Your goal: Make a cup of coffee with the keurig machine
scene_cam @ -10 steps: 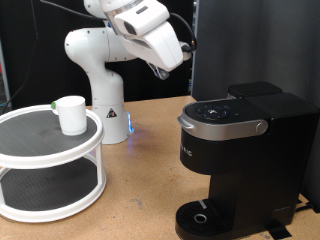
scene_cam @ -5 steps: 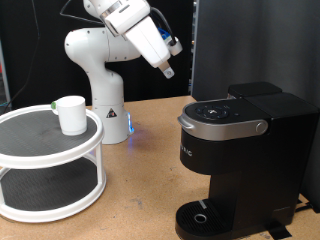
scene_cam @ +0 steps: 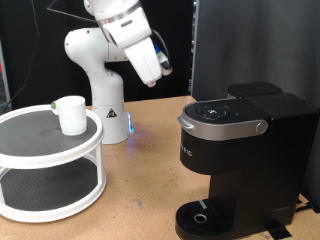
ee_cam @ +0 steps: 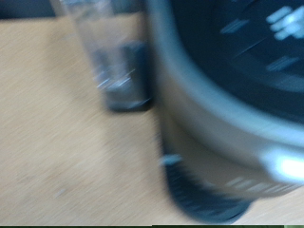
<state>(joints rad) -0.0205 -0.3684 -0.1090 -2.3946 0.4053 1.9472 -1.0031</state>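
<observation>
Task barely begun: cup (scene_cam: 71, 114) at 9 o'clock on stand (scene_cam: 50, 185), machine (scene_cam: 243, 150) lid closed, gripper (scene_cam: 163, 68) at 12 o'clock, state indeterminable.

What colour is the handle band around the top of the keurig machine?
Silver-grey, against the black body of the keurig machine; the handle shows best in the exterior view.

- The wrist view is smeared throughout; the keurig machine (ee_cam: 237, 104) shows only as a dark curved mass with unreadable markings, cut off by the frame edges.
- A blurred clear upright object (ee_cam: 112, 57) beside the keurig machine cannot be identified.
- In the exterior view, the gripper (scene_cam: 162, 68) above the keurig machine (scene_cam: 240, 150) is too small to show its fingers' spacing.
- The keurig machine's side and base run off the exterior view's right and bottom.
</observation>
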